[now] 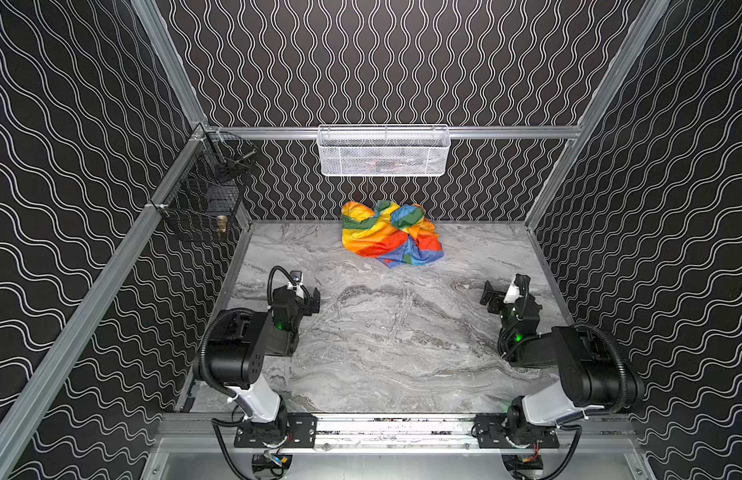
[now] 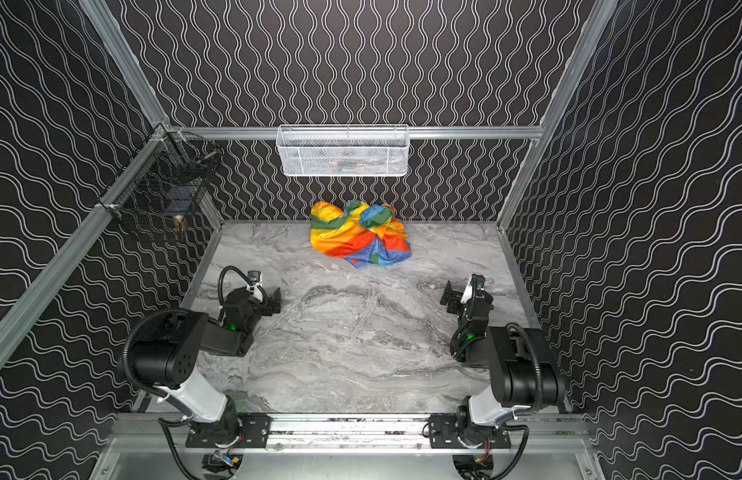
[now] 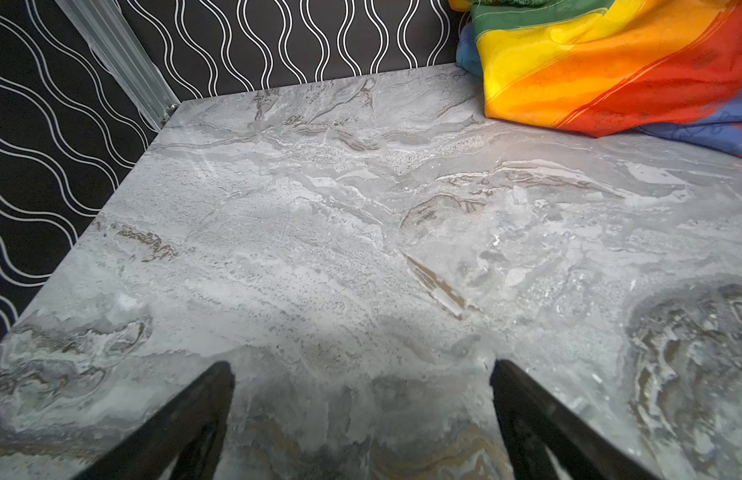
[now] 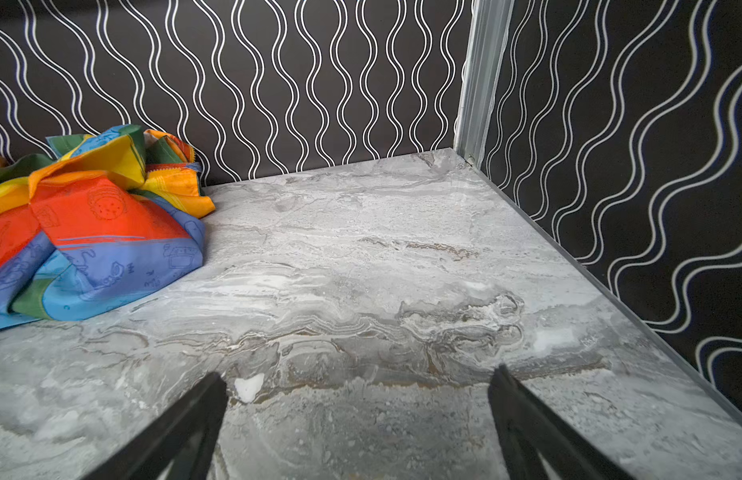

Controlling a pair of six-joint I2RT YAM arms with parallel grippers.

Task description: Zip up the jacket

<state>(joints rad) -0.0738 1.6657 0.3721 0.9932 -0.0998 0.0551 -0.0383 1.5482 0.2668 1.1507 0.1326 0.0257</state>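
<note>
A: How many jackets?
B: One jacket [image 1: 390, 232] is lying crumpled at the table's [image 1: 402, 340] far edge; the left gripper [image 3: 361, 370] and the right gripper [image 4: 359, 376] are hovering well apart from it, jaws spread, gripping nothing.
A: Baskets?
B: Two are hanging; one white basket [image 1: 384, 151], one black basket [image 1: 203, 203].

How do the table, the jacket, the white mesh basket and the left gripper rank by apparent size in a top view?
1. table, by far the largest.
2-3. jacket and white mesh basket: too alike to rank. The basket spans wider, the jacket deeper.
4. left gripper, smallest.
</note>
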